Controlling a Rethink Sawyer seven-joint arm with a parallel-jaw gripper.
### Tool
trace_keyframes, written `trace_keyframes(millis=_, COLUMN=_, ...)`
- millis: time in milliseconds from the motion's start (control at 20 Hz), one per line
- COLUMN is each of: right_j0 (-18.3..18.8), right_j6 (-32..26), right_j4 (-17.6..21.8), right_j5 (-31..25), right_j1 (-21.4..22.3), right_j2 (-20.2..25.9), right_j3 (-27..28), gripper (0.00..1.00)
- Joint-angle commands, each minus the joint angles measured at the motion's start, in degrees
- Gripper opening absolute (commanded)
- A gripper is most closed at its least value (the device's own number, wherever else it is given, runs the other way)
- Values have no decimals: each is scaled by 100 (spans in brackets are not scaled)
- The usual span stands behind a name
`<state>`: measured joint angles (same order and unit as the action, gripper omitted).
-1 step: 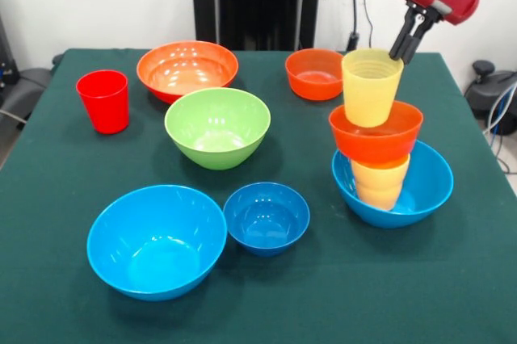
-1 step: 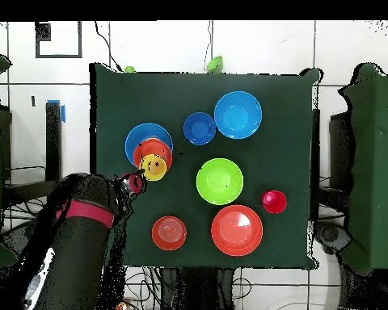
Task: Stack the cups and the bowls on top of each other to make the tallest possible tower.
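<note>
Although the tower [image 1: 380,150] already has four pieces, most of the job is still ahead. It stands near the table's [image 1: 56,279] right edge in the front view: a light-blue bowl [image 1: 432,186] as base, a yellow-orange cup pair [image 1: 380,182] inside it, a small orange bowl [image 1: 376,136] on that, and a pale yellow cup [image 1: 371,86] on top. The column looks slightly tilted, so I judge that added pieces could tip it.

The gripper [image 1: 406,41] hangs at the yellow cup's rim, on the right. Its fingers lie close together, nearly shut, with the rim between them.

Six pieces lie loose. A red cup [image 1: 103,100] stands near the left edge. A big orange bowl [image 1: 187,69] and a small orange bowl [image 1: 315,73] sit along the far edge. A green bowl [image 1: 217,127] is at the middle. A second light-blue bowl [image 1: 157,241] and a dark-blue bowl [image 1: 266,218] rest touching or nearly so, near the front edge. The remaining bowls are wide, so seating them on a narrow cup will likely be delicate.
</note>
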<state>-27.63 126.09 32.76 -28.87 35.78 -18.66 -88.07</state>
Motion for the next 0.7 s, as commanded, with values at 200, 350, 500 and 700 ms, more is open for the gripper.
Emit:
trace_keyframes(millis=200, right_j0=-26, right_j6=824, right_j4=-350, right_j5=-36, right_j1=-113, right_j2=284, right_j3=152, gripper=0)
trace_keyframes(millis=350, right_j0=-5, right_j6=702, right_j4=-427, right_j5=-151, right_j1=-43, right_j2=321, right_j3=186, gripper=0)
trace_keyframes(millis=500, right_j0=-23, right_j6=616, right_j4=-455, right_j5=-173, right_j1=-23, right_j2=314, right_j3=228, gripper=0)
trace_keyframes(millis=700, right_j0=44, right_j6=470, right_j4=-588, right_j5=-282, right_j1=78, right_j2=412, right_j3=416, gripper=0)
